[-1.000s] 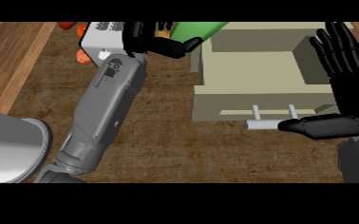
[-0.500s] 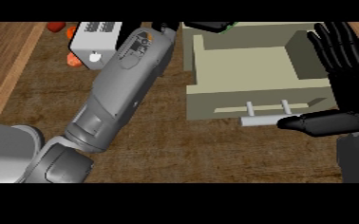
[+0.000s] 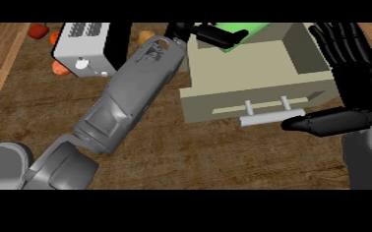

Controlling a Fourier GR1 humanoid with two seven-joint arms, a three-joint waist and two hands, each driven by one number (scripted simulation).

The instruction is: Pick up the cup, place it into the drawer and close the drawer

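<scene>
Head view: left hand [image 3: 212,33] fingers curled round the bright green cup [image 3: 238,33], held over the far corner of the open beige drawer [image 3: 247,71]. Right hand [image 3: 341,54] rests open, fingers straight, just beside the drawer's white bar handle [image 3: 271,120]. Judgement: pick-up done; release into drawer and closing remain.
</scene>
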